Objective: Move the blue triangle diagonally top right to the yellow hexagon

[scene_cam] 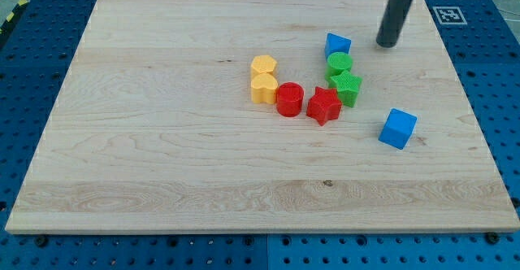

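The blue triangle (337, 44) lies at the upper middle-right of the wooden board (162, 140), touching the top of a green cylinder (340, 63). Two yellow blocks sit above centre. The upper one (263, 64) looks like the hexagon and the lower one (264, 89) like a heart. They touch each other. My tip (387, 45) rests on the board just to the right of the blue triangle, with a small gap between them. The rod rises out of the view's top.
A green star (348, 87) sits below the green cylinder. A red star (323, 106) and a red cylinder (289, 99) lie in a row right of the yellow heart. A blue cube (397, 128) stands alone at the lower right.
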Robot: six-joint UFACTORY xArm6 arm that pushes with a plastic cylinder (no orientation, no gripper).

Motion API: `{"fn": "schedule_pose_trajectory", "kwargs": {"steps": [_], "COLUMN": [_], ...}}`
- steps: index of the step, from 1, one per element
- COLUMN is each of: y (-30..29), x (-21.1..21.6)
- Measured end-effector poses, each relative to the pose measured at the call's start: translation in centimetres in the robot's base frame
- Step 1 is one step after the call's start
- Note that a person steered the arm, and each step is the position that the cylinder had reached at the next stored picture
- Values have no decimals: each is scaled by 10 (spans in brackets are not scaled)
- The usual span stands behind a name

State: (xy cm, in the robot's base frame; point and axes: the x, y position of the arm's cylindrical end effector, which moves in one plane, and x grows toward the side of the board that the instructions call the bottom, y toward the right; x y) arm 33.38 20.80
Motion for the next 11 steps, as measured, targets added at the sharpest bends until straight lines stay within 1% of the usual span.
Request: {"fn": "schedule_pose_trajectory", "kwargs": {"steps": [1, 2, 4, 7, 8, 10, 11], "y": [-10, -48, -72, -130, -132, -158, -158], "x": [9, 9, 9, 9, -3, -6, -4]}}
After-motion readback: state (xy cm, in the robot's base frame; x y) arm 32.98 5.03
